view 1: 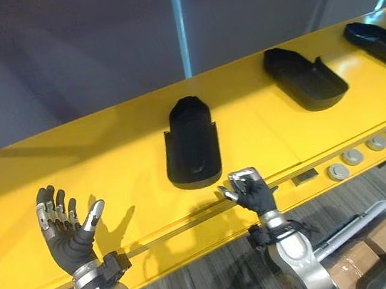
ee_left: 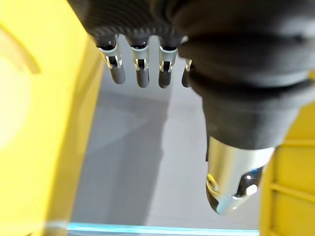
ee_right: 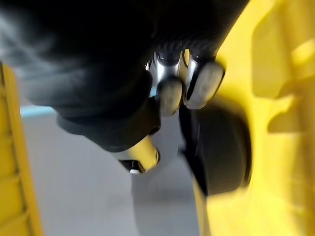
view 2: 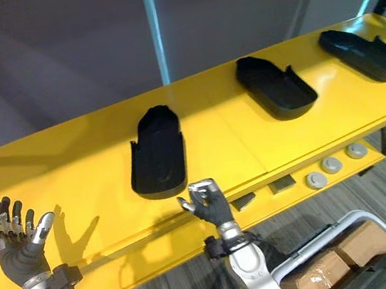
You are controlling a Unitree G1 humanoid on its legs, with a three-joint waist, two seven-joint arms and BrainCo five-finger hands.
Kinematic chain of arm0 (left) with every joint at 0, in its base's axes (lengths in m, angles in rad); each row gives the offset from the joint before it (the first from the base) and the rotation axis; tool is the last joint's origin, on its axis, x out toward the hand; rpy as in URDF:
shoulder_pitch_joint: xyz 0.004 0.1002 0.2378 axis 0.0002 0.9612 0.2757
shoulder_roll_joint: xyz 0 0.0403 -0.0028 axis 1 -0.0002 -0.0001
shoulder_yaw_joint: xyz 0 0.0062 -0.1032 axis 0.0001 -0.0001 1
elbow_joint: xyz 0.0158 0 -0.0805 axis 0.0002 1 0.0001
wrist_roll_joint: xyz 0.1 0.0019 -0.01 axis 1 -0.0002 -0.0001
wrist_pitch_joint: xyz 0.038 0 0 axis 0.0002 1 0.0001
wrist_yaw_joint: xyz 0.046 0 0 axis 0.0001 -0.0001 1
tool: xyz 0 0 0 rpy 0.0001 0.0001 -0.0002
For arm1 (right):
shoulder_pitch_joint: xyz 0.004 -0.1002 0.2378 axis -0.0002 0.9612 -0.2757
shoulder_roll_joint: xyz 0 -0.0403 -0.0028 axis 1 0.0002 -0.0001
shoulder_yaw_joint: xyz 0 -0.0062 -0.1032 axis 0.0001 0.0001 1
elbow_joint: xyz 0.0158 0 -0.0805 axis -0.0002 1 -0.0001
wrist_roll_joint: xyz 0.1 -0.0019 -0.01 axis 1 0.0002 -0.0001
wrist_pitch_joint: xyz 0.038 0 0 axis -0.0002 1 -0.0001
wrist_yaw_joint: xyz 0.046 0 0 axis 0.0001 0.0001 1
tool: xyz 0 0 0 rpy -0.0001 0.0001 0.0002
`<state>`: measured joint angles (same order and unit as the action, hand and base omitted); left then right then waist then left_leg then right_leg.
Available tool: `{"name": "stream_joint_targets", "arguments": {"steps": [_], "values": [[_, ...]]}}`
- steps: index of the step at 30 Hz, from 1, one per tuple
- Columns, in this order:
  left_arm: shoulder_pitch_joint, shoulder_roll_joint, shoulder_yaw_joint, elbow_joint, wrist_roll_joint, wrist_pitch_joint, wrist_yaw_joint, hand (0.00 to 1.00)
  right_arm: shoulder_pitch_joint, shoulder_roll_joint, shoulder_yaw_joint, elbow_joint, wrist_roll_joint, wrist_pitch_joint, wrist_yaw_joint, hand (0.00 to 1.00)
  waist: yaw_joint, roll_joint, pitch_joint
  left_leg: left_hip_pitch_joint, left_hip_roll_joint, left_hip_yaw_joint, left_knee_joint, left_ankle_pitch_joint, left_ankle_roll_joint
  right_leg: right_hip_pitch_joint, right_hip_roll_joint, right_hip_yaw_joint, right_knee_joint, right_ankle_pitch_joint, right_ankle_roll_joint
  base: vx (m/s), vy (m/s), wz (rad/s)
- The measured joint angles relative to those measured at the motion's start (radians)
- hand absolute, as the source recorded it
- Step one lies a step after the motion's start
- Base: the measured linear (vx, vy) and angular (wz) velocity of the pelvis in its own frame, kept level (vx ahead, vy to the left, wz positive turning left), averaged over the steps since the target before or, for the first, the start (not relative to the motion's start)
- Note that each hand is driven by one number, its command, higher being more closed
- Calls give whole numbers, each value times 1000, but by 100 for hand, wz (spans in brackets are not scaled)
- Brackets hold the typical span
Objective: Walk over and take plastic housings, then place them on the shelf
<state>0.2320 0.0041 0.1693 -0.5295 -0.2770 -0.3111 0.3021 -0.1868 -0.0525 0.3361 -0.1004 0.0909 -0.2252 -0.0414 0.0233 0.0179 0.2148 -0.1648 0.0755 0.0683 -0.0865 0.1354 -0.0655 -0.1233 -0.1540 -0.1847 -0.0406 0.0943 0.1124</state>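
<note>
Three black plastic housings lie on the yellow table (view 1: 75, 175). The nearest housing (view 1: 191, 145) is in the middle, a second housing (view 1: 303, 76) is further right, and a third housing (view 1: 382, 42) sits at the far right edge. My right hand (view 1: 252, 194) hovers at the table's front edge, just in front of the nearest housing, fingers curled and holding nothing. That housing shows dark (ee_right: 221, 152) past the curled fingers (ee_right: 203, 83) in the right wrist view. My left hand (view 1: 68, 237) is raised at the lower left, palm up and fingers (ee_left: 140, 69) straight, well left of the housing.
Round grey buttons (view 1: 353, 157) sit along the table's front ledge to the right. A cart with a cardboard box (view 1: 353, 258) stands on the floor at the lower right. A grey wall with a light-blue strip (view 1: 180, 24) rises behind the table.
</note>
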Motion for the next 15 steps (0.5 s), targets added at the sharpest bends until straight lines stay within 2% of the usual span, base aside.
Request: {"name": "stream_joint_targets", "arguments": {"steps": [3, 5, 9, 15], "values": [[-8, 6, -1, -2, -37, -31, -9, 0, -92, 21, 1, 44, 0, -7, -28, 100, 12, -2, 30, -28, -8, -14, 0, 10, 2, -27, -10, -15, 17, 0, 0, -37, 46, 18], [-16, 7, 0, -2, -67, -31, -9, 0, -117, 22, 1, 43, -1, -14, -46, 100, 22, -7, 50, -35, -13, -18, 0, 11, 3, -30, -14, -18, 17, 0, 0, -9, 24, 7], [-30, 7, 0, -2, -94, -31, -10, 0, -151, 22, 1, 43, -2, -31, -75, 100, 20, -7, 67, -56, -20, -20, 0, 18, 13, -52, -21, -19, 21, 0, 0, 7, 13, 3], [-49, 7, -1, -2, -94, -31, -21, 0, -225, 21, -30, 84, -18, -32, -123, 100, 18, -7, 103, -57, -21, -20, 0, 19, 14, -54, -21, -19, 22, -1, 1, 0, 0, 0]]}}
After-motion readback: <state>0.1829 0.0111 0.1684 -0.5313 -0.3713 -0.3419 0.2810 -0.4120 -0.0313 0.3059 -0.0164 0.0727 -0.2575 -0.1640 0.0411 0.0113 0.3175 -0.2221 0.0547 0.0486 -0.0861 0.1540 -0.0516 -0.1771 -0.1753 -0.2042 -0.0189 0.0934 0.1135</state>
